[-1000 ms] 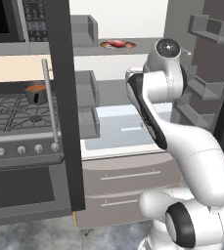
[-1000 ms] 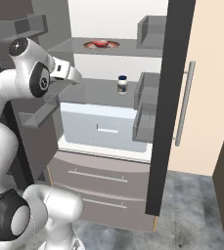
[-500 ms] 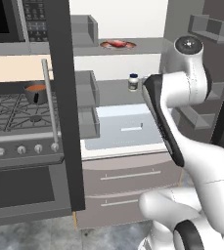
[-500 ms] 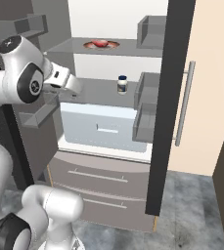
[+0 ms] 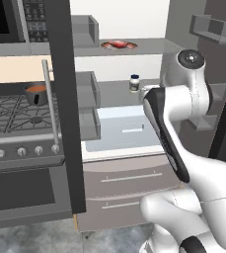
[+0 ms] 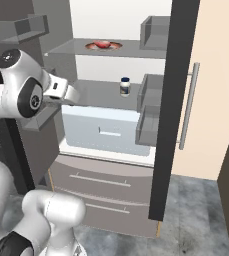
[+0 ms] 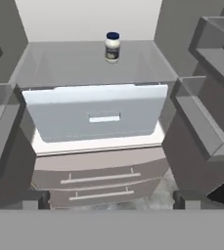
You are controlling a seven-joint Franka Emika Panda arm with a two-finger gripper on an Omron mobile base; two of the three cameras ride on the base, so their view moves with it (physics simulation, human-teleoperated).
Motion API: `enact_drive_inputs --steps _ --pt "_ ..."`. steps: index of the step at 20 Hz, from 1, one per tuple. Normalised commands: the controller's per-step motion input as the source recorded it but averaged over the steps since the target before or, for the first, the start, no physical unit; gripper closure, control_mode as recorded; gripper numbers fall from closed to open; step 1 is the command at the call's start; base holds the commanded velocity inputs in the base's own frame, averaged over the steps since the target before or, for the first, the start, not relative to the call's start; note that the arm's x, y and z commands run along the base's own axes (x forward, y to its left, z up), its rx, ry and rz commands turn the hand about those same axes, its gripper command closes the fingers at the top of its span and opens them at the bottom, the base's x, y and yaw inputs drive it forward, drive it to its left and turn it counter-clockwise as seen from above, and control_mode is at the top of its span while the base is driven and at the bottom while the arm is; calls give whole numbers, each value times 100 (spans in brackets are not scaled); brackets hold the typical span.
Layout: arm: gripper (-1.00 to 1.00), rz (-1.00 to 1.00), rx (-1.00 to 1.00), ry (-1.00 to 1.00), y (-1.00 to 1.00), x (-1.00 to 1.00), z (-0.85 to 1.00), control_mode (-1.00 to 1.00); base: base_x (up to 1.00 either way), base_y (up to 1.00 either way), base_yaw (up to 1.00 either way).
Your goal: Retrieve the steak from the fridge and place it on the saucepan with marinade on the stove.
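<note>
The steak [image 5: 118,44] lies red on a round plate on the upper shelf of the open fridge [image 6: 81,50], also seen as the steak [image 6: 102,44]. On the stove [image 5: 13,118] at left stands the dark saucepan [image 5: 35,94] with orange-red liquid. My gripper [image 7: 111,201] is open and empty, its dark fingertips [image 7: 35,199] wide apart. It sits in front of the fridge at middle-shelf height, well below the steak, and looks down at the pale drawer [image 7: 96,117]. The hand [image 6: 61,92] juts from the arm in front of the fridge.
A white jar with a dark lid [image 7: 112,47] stands on the middle shelf. Grey door bins [image 7: 209,122] flank the opening on both sides. The left fridge door's dark edge [image 5: 65,99] stands between fridge and stove. Two lower drawers [image 7: 101,178] are shut.
The arm's elbow has swung towards the fridge's right side and the hand has dropped a little in front of the middle shelf. The steak, jar and saucepan stay put.
</note>
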Motion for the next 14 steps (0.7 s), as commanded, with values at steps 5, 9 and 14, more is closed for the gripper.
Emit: enact_drive_inputs --steps 5,9,14 --pt "-100 22 2 -4 0 -1 -41 -100 0 0 0" --pt "-100 24 4 -4 0 -11 -40 -100 0 0 0" --pt "-100 25 3 -4 0 -13 -22 -100 0 0 0"
